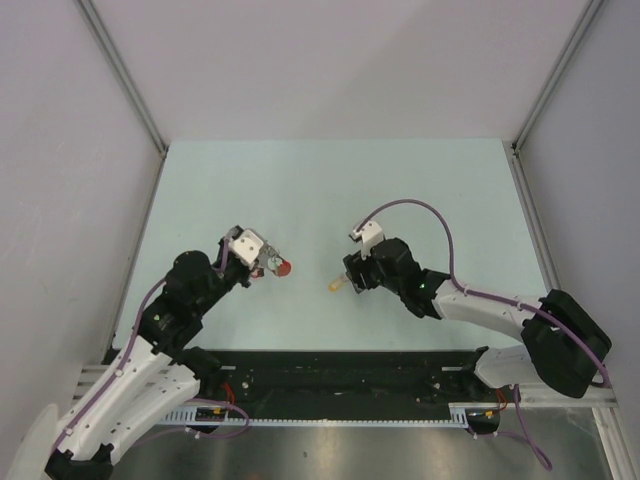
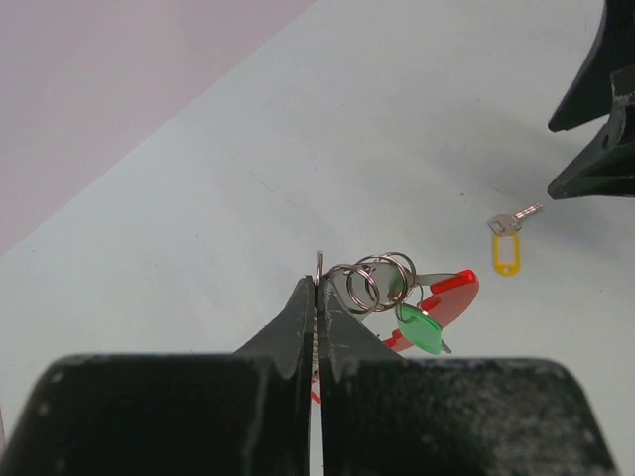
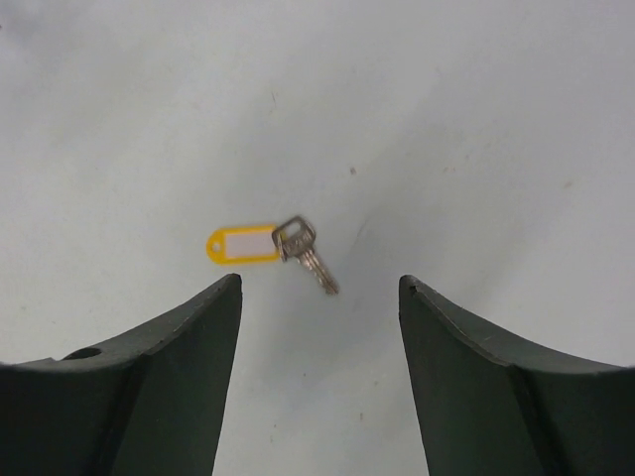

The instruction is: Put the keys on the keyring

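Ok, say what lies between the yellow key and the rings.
Bare table and part of the red tag between yellow key and rings, shown in the left wrist view.

Red tag (image 2: 454, 294) partly behind green tag (image 2: 421, 330) and left jaws

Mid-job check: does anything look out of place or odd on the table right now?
One thing: the yellow-tagged key lies loose on the table, below the open right gripper fingers, touching neither. The keyring, carrying a green tag and a red tag, is pinched in the shut left gripper. No damage visible.
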You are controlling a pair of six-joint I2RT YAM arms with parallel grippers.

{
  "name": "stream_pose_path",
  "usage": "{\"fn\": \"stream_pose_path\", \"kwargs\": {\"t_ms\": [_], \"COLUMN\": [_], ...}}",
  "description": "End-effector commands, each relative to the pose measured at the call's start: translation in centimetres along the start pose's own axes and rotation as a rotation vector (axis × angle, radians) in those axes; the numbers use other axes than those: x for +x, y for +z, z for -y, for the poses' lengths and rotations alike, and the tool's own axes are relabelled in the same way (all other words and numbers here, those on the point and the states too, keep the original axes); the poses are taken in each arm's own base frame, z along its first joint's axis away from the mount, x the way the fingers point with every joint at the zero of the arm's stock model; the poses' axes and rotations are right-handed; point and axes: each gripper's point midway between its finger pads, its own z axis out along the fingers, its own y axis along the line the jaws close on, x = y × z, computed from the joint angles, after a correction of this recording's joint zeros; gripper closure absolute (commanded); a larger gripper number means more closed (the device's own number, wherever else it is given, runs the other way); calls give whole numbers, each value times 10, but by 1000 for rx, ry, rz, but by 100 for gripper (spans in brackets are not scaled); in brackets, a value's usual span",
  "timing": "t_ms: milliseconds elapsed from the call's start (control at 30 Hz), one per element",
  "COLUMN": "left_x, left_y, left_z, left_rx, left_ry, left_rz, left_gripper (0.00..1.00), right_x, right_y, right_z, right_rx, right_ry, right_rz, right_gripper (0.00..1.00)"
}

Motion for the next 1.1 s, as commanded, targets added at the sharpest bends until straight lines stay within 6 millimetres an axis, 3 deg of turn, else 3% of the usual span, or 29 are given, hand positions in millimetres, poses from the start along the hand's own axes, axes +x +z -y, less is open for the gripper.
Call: {"fn": "stream_pose_path", "kwargs": {"t_ms": [0, 33, 433, 1067], "left_x": [-15, -14, -9, -9], "left_y": [4, 4, 8, 7], "left_z": [-9, -9, -9, -9], "left_rx": [-36, -37, -35, -35], "left_ry": [-21, -21, -18, -18], "left_rz": [54, 52, 29, 30], "left_gripper": [100, 100, 100, 100], "right_x": [-6, 4, 32, 41], "right_y": [-1, -1, 20, 41], "right_z": [1, -1, -26, -18], "right_rx": [42, 34, -117, -115], "right_ry": [76, 78, -19, -15], "right_rz": [123, 109, 141, 171], "right_gripper": [34, 35, 59, 66]}}
